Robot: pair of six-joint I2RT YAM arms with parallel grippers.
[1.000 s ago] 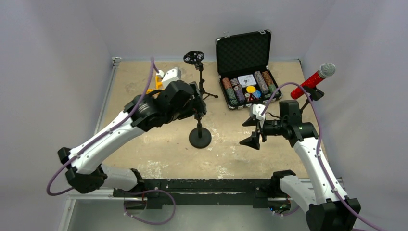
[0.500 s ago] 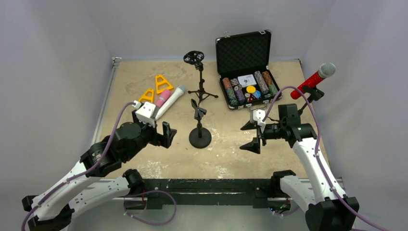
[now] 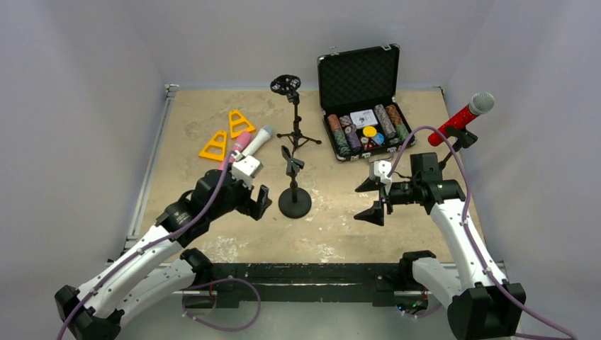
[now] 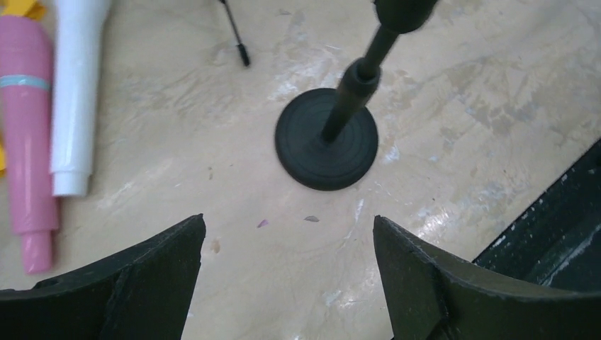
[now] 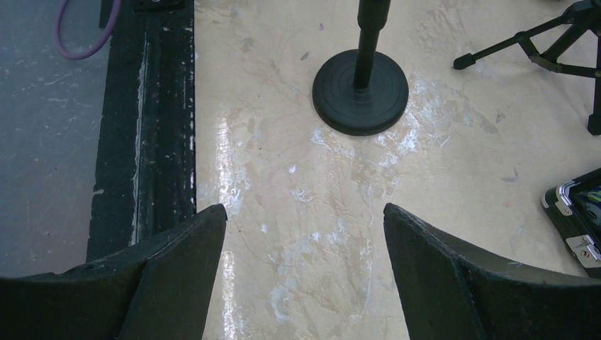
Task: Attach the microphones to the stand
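The red microphone (image 3: 462,115) with a grey mesh head sits tilted in a stand clip at the far right. The white microphone (image 3: 258,139) and the pink microphone (image 3: 238,144) lie side by side on the table at the left. Both also show in the left wrist view, white (image 4: 74,92) and pink (image 4: 25,142). A round-base stand (image 3: 294,203) with an empty clip (image 3: 290,160) stands mid-table. My left gripper (image 3: 255,202) is open and empty just left of that base (image 4: 326,145). My right gripper (image 3: 368,197) is open and empty to the right of the base (image 5: 360,88).
A tripod stand (image 3: 295,134) with a round shock-mount head (image 3: 285,85) stands behind the round-base stand. An open black case (image 3: 363,106) of poker chips lies at the back right. Two yellow triangular pieces (image 3: 237,122) lie near the microphones. A black rail (image 3: 298,273) runs along the near edge.
My left arm has pulled back from over the far microphones to the near left, then moved right toward the round-base stand, uncovering the white and pink microphones. The right arm has barely moved.
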